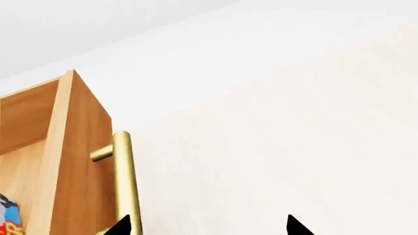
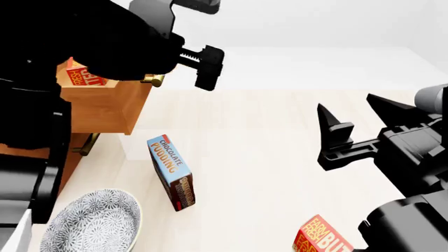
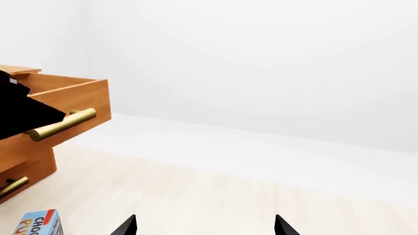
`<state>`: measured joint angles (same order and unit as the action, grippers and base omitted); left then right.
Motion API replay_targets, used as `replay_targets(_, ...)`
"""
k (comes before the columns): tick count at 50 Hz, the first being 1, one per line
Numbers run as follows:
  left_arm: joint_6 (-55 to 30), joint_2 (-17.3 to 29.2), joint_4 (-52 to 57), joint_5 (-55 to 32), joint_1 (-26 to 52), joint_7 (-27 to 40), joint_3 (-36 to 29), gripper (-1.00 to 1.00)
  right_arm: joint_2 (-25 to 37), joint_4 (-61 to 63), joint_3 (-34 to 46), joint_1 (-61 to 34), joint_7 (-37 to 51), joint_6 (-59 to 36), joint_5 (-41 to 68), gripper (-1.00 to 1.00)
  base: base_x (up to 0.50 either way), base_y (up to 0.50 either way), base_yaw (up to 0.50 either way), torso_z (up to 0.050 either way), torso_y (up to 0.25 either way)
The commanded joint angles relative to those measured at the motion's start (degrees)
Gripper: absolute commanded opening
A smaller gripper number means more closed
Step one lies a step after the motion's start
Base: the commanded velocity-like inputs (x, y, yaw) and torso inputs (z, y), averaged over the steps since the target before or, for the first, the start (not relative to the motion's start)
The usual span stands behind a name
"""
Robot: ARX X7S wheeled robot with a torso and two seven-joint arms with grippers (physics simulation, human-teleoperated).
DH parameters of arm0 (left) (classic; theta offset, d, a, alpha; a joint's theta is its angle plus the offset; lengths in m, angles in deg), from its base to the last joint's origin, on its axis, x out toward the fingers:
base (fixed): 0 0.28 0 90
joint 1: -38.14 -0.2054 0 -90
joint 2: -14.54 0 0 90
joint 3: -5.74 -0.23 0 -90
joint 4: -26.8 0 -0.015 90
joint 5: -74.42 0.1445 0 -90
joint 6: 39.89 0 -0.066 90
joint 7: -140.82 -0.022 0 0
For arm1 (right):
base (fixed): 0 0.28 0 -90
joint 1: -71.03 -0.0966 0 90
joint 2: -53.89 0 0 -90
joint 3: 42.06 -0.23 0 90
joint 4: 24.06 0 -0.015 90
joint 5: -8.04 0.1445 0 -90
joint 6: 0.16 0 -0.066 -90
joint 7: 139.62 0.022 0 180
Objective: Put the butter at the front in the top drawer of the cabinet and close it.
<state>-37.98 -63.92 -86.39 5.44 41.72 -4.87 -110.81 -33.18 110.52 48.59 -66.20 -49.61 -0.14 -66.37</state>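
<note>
Left wrist view: your left gripper shows two black fingertips spread apart, clasping nothing; one tip sits at the smooth brass bar handle of the top drawer, a flat-sided, light brown wood box standing open, with a corner of the butter inside. Head view: the red-orange butter lies in the open drawer of the cabinet, beneath your left arm; your right gripper, jaws parted and empty, hangs above pale planks, with a second butter box below it, and the upright chocolate pudding box and patterned bowl toward the cabinet. Right wrist view: black tips apart; drawer off to one side.
</note>
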Motion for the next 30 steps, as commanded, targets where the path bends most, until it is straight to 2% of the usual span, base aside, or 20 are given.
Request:
replay_targets(1,-0.8,0.9,1.2,-23.0,-2.4,14.9,-6.9,1.00,0.0,0.2,-0.6,0.6,0.0,0.0,0.6,1.00,0.00,0.00,0.00,0.000,0.000)
replay_targets(11,1.4,0.6,0.1,-22.6,-2.7,11.8,-11.4,1.00,0.0,0.8,-1.0,1.3,0.0,0.0,1.1,1.00,0.00,0.00,0.00,0.000,0.000)
replay_targets(30,5.1,2.4,-2.9,-19.2,-4.6,9.8,-15.6,1.00,-0.2,0.9,-1.2,1.6,0.0,0.0,1.2,1.00,0.00,0.00,0.00,0.000,0.000)
